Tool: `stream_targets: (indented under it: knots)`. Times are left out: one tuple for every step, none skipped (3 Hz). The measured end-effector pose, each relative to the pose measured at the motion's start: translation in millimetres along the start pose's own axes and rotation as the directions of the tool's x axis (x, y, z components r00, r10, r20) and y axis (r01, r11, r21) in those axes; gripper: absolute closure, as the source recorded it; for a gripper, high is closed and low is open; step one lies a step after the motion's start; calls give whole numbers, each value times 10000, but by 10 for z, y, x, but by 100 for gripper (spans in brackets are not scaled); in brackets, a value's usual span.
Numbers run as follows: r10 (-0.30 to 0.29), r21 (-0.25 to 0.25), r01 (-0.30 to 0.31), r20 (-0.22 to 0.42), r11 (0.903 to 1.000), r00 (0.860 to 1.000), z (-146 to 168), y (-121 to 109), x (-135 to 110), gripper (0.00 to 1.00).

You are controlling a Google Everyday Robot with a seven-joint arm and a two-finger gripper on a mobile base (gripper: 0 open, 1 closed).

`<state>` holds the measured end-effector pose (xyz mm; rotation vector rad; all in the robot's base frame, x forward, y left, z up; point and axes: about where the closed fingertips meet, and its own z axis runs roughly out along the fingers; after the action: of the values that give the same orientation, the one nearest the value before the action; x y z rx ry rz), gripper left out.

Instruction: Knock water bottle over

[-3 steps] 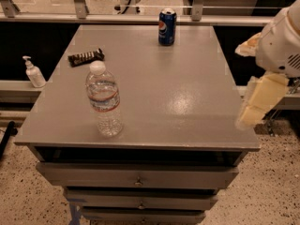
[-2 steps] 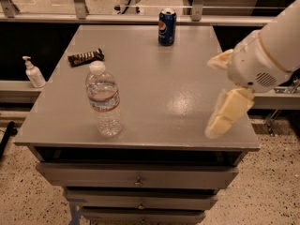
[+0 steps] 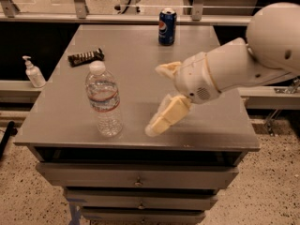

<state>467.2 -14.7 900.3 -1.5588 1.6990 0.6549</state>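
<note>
A grey metal bench (image 3: 61, 121) over drawers carries a bottle, a snack bar and a can. Near its left front edge the water bottle (image 3: 104, 100) stands upright, untouched. Just to its right the claw (image 3: 157, 100) hangs at label height, spread open and empty, seemingly lined up for a sideways shove. A moment ago it was by the bench's right edge; the bottle hasn't moved.

What stands where

On the desk (image 3: 61, 114), the water bottle (image 3: 104, 100) stands front left, the tool (image 3: 159, 97) just right of it, apart. A snack bar (image 3: 85, 56) lies behind the bottle; a can (image 3: 167, 26) stands at the back edge. A pump dispenser (image 3: 33, 72) sits off the desk's left.
</note>
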Motion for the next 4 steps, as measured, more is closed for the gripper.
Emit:
stream_targets:
  knots:
    - [-64,-423,129,1521,9990,9883,395,49,-315,0]
    - [132,-799,73,2524,9968,9675,678,144,-514,0]
    - [325,-987,-21,3079,9951,9509,838,229,-610,18]
    - [656,-1067,-313,3350,9938,9399,891,258,-614,42]
